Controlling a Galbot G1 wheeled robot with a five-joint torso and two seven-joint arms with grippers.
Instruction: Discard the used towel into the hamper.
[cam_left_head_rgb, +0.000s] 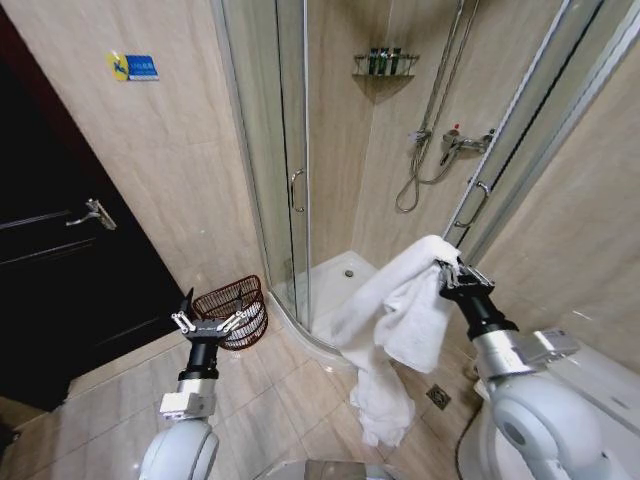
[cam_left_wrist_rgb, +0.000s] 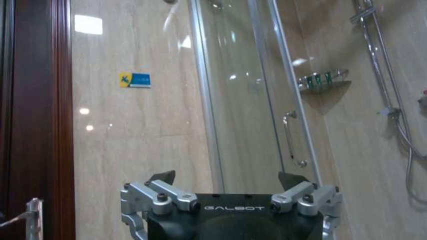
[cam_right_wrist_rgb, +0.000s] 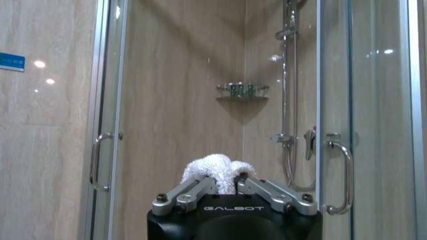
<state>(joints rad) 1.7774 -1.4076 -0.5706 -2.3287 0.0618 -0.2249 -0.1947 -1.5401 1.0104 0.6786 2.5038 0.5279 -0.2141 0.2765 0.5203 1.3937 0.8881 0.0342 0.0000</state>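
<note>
A white towel (cam_left_head_rgb: 395, 320) hangs in long folds from my right gripper (cam_left_head_rgb: 447, 266), which is shut on its top edge and held raised at the right. In the right wrist view the towel (cam_right_wrist_rgb: 215, 169) bulges up between the closed fingers. The hamper (cam_left_head_rgb: 233, 311), a small dark red-brown openwork basket, stands on the tiled floor by the wall, left of the shower door. My left gripper (cam_left_head_rgb: 213, 313) is open and upright just in front of the hamper, holding nothing. In the left wrist view its fingertips (cam_left_wrist_rgb: 163, 177) stand wide apart.
A glass shower enclosure (cam_left_head_rgb: 290, 190) with a white tray fills the middle. A dark door (cam_left_head_rgb: 60, 260) with a lever handle is at the left. A floor drain (cam_left_head_rgb: 438, 396) lies below the towel. A white fixture (cam_left_head_rgb: 610, 380) sits at the right edge.
</note>
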